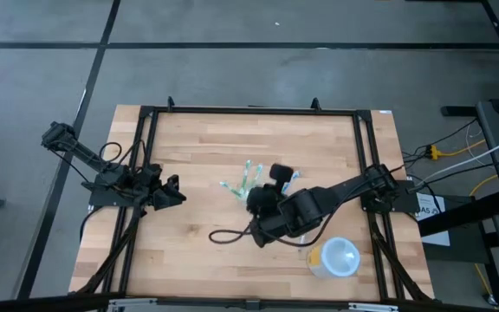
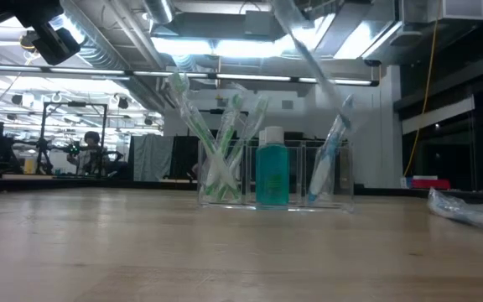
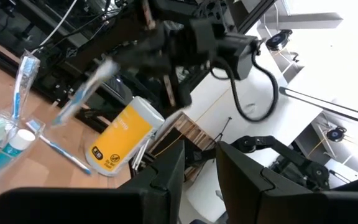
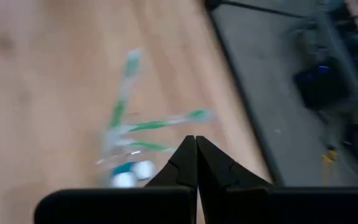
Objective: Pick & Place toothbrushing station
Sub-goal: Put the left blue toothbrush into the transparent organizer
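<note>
The clear toothbrushing station (image 1: 248, 184) stands upright on its base on the wood at mid-table. It holds green toothbrushes, a teal bottle (image 2: 272, 174) and a blue toothbrush (image 2: 325, 159). It also shows in the low view (image 2: 225, 193) and the right wrist view (image 4: 120, 158). My right gripper (image 4: 196, 146) is shut, slanting down just above the station (image 1: 254, 204). A clear and blue toothbrush (image 3: 82, 90) slants down from it toward the station's blue end (image 2: 309, 54). My left gripper (image 1: 173, 186) is open and empty, left of the station. My right gripper has the clear and blue toothbrush by its upper end (image 3: 109, 63). The gripper's own body hides the place of contact. The toothbrush hangs slanted below the gripper, clear of the table, its lower end (image 2: 342, 105) beside the head of the blue toothbrush standing in the station.
A yellow wipes tub (image 3: 120, 134) with a round white lid stands at the table's near right. Another blue toothbrush (image 3: 58, 149) lies flat on the wood beside the tub. A black cable loop (image 1: 223, 234) hangs from my right arm near the station. A clear wrapper (image 2: 472, 210) lies close to the low camera.
</note>
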